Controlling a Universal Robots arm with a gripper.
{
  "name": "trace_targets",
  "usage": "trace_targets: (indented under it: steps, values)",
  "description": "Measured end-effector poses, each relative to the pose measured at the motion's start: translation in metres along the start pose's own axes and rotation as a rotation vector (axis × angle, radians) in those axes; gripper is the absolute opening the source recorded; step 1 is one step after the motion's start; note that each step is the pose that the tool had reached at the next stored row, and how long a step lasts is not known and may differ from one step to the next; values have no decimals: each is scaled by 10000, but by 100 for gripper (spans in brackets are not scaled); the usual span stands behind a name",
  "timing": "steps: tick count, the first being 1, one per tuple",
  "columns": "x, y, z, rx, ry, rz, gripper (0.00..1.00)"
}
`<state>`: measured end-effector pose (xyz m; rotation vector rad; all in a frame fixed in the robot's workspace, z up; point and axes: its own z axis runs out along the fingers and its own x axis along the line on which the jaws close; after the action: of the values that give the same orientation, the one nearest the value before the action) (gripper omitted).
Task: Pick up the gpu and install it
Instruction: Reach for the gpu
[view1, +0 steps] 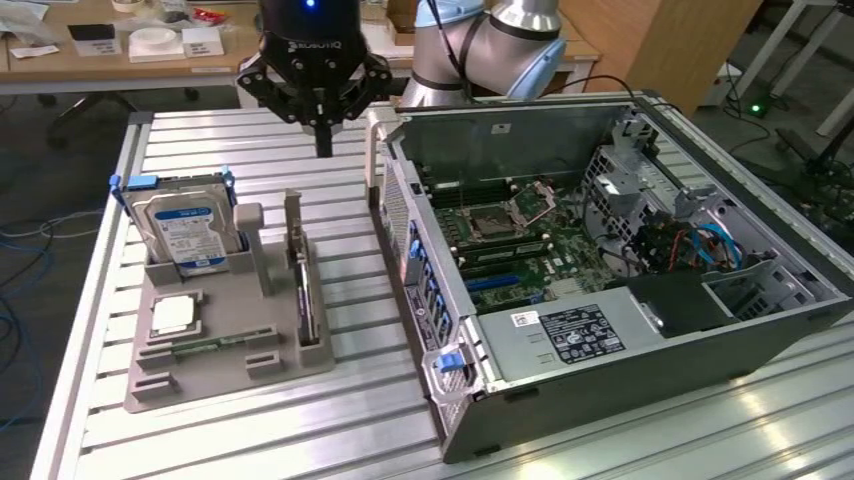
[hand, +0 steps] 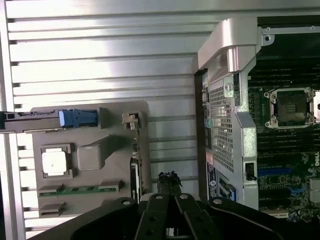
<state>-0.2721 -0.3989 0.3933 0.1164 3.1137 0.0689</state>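
Exterior view, my gripper (view1: 323, 148): it hangs over the slatted metal table (view1: 200, 140), past the far end of the grey holder (view1: 220, 375) and toward the exterior view's left of the computer case (view1: 534, 400).
Fingers: pressed together into one point, with nothing pinched between them.
Gpu (view1: 306, 292): it stands on its edge in the long slot along the holder's side nearest the case, between two grey posts. I am not touching it.
Wrist view, gpu (hand: 133, 175): it shows as a thin dark edge at the holder's rim, near my closed fingertips (hand: 169, 178), with a strip of bare table between them.
Hard drive (view1: 184, 232): silver with a blue-white label, upright in the holder at the end nearer me, a blue bracket around it.
Processor chip (view1: 174, 315): flat in its square recess in the holder.
Memory stick (view1: 214, 345): narrow and green, lying in a groove beside the chip.
Case: lying on its side with the panel off, so the motherboard (view1: 514, 235) faces up.
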Motion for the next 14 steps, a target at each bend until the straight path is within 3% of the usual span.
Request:
trace_targets:
  steps: [14]
  values:
    - [360,-26,-9,0,0,2,11]
